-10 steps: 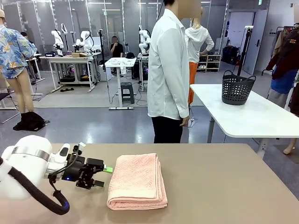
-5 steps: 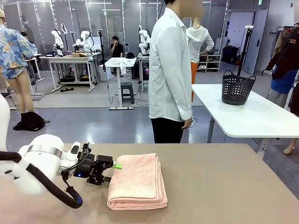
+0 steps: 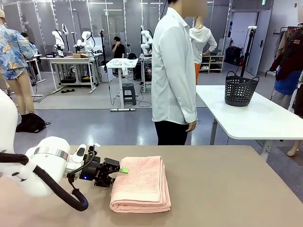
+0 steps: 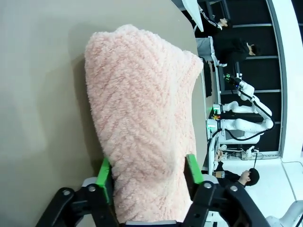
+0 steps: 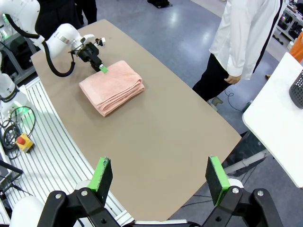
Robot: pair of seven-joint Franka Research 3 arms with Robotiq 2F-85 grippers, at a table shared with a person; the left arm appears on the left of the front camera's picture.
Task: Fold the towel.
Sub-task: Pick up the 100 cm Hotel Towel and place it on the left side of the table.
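Observation:
The salmon-pink towel (image 3: 142,182) lies folded in a thick stack on the tan table (image 3: 227,189), near its middle left. My left gripper (image 3: 122,171) comes in low from the left, and its green fingertips straddle the towel's left edge. In the left wrist view the towel (image 4: 142,109) runs between the two spread green pads (image 4: 103,175), and the left gripper (image 4: 148,174) is closing on the stack's edge. My right gripper (image 5: 159,172) hangs open high above the table, with the towel (image 5: 113,85) and the left gripper (image 5: 101,67) far below it.
A person in a white shirt (image 3: 173,71) stands at the table's far edge, arms down. A black basket (image 3: 240,89) sits on a separate white table behind to the right. The tan table's right half is bare.
My left gripper has slid right along the table, from beside the towel until its fingers reach around the towel's left edge. The towel has barely shifted.

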